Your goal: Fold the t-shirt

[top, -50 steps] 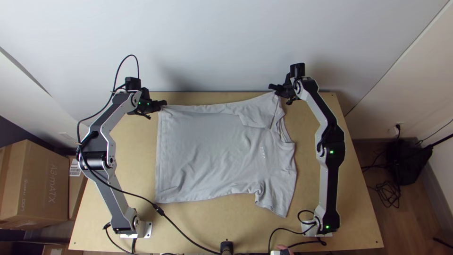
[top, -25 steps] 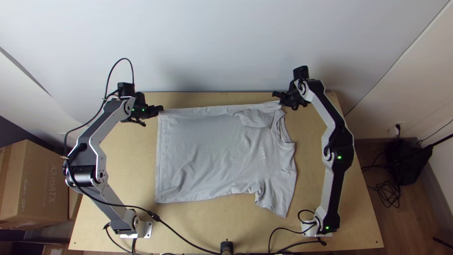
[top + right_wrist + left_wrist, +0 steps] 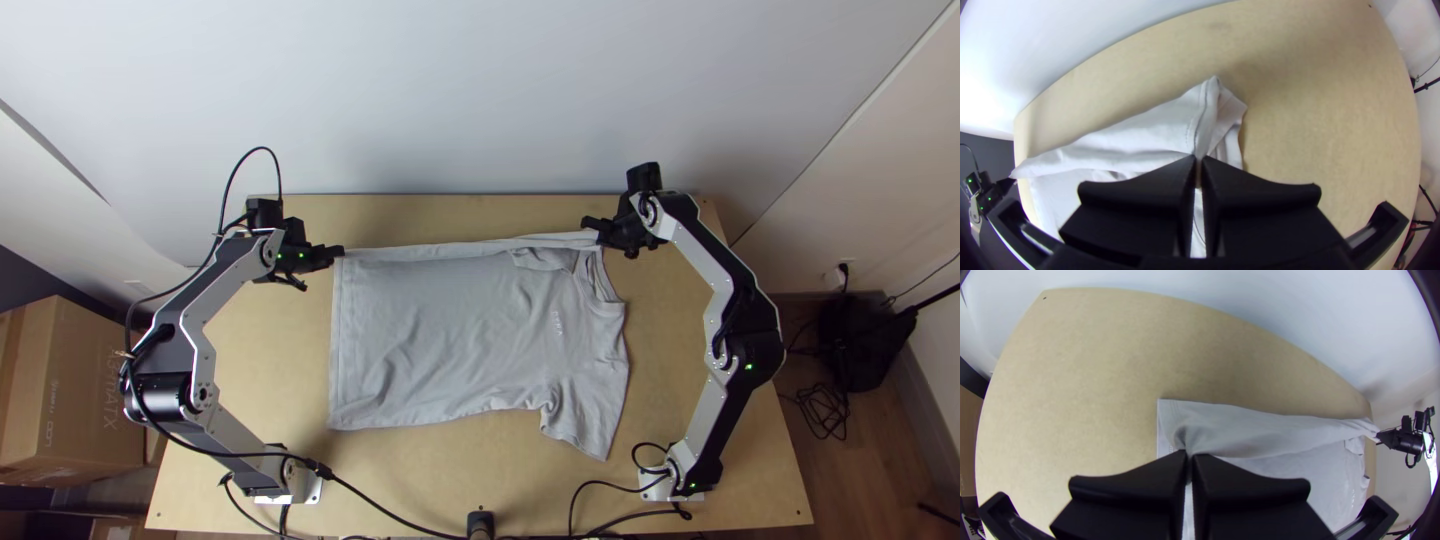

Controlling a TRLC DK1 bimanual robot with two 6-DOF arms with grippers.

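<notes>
T-shirt (image 3: 450,350), pale grey, mostly spread flat on the light wooden table (image 3: 270,350), centre of the frame; straight stitched hem at left, small print on the chest right of centre, neckline facing right, one sleeve laid out at lower right. Upper edge drawn into a long narrow band from corner to corner; creases over the body and a loose flap of cloth at upper right, beside the neckline. Left claw (image 3: 338,252), upper left: fingers closed together, pinching the hem end of the band at the shirt's upper left corner; the body of the shirt extends rightward and down the frame from it. Right claw (image 3: 591,229), upper right: fingers likewise closed together, pinching the sleeve end of the band, just above the neckline. Surroundings: cardboard box (image 3: 85,390), lower left, beyond the table's edge; left arm (image 3: 205,350), standing to the left of the shirt; black cable (image 3: 380,508), looping along that arm and crossing the table below the shirt, apart from it; small black fixture (image 3: 480,522), bottom centre at the table edge; right arm (image 3: 735,340), to the right of the shirt; black object with tangled cables (image 3: 865,340), far right, off the table. Each claw covers a little of the cloth at its own corner.
</notes>
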